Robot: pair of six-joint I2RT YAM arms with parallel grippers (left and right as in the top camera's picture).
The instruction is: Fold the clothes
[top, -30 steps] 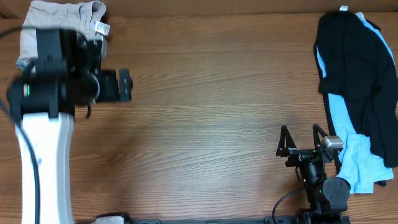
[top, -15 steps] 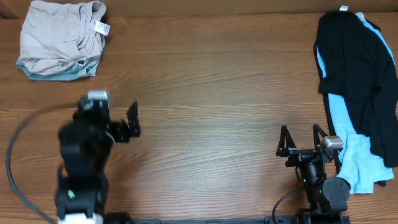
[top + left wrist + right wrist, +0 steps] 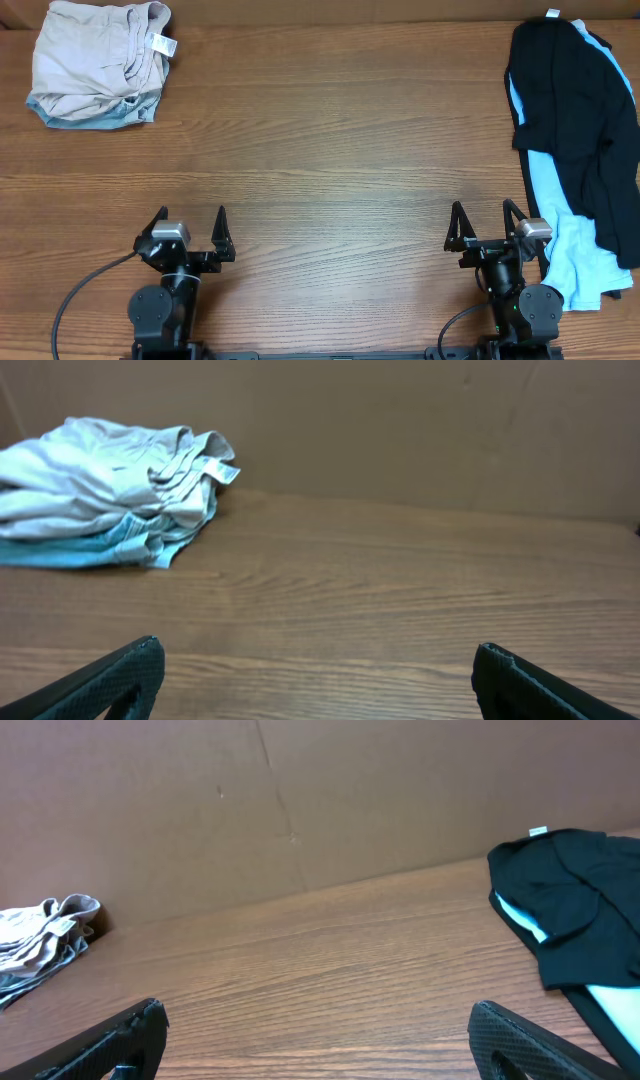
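At the far-left corner of the counter (image 3: 340, 150): the khaki shorts (image 3: 95, 55) lie as a compact, somewhat rumpled bundle. The white label (image 3: 160, 43) faces the right side. The bundle rests on faded blue denim (image 3: 95, 118), which shows along its near side. This reads as a finished stack, set away from the working middle.

Right edge: a black garment (image 3: 570, 90) is draped over a light-blue garment (image 3: 575, 250), both unfolded. Probably a waiting heap.

Near edge: the left end effector (image 3: 190, 215) and right end effector (image 3: 482, 210) are both parked, jaws spread wide with nothing between them, the right one close beside the light-blue garment. The posture suggests rest between items and leaves the middle free for spreading a piece.
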